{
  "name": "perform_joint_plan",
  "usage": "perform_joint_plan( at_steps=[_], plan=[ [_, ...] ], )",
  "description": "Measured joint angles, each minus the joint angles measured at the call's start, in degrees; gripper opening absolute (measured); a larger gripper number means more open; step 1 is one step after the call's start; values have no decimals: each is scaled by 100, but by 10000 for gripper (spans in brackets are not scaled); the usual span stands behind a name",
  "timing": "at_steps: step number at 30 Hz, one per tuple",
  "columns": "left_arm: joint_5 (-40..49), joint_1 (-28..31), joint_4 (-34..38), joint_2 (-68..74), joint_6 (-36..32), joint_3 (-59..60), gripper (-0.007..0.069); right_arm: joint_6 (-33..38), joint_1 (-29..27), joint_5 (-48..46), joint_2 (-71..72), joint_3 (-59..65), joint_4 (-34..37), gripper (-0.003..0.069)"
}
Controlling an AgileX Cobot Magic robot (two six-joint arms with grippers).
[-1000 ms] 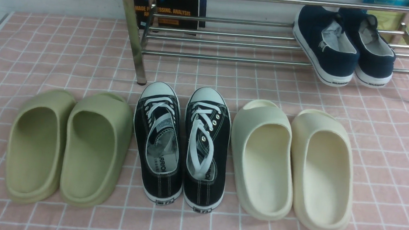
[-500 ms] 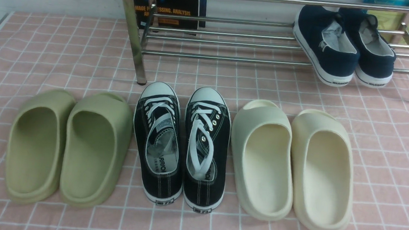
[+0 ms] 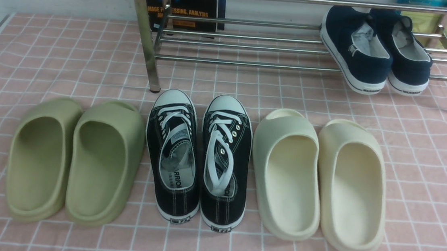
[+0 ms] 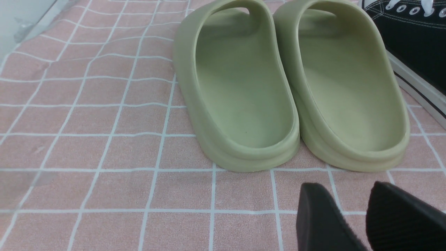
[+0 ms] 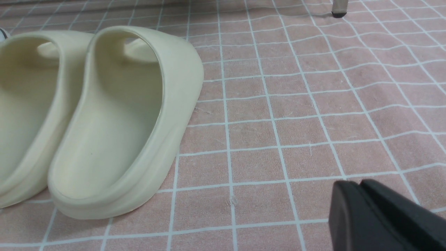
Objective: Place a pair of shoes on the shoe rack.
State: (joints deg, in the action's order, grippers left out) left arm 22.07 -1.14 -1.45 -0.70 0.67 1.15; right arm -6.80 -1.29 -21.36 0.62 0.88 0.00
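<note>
Navy canvas shoes: I see both, white-soled, tilted on chrome-bar shoe rack | left gripper: matte black fingers slightly parted, empty | right gripper: ribbed pads nearly together, empty | surface: pink gridded cloth

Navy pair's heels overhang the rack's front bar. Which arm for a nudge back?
Right, probably. The navy pair sits at the shoe rack's right end; the right gripper is by the cream slides, the left gripper by the green slides.
</note>
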Motion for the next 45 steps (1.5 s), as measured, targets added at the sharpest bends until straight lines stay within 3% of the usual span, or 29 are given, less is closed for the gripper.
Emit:
perform_joint_plan(
  at_steps=[45],
  plan=[
    [0,0,0,0,0,0,240,0,0,-5,0,-5,0,101]
  ],
)
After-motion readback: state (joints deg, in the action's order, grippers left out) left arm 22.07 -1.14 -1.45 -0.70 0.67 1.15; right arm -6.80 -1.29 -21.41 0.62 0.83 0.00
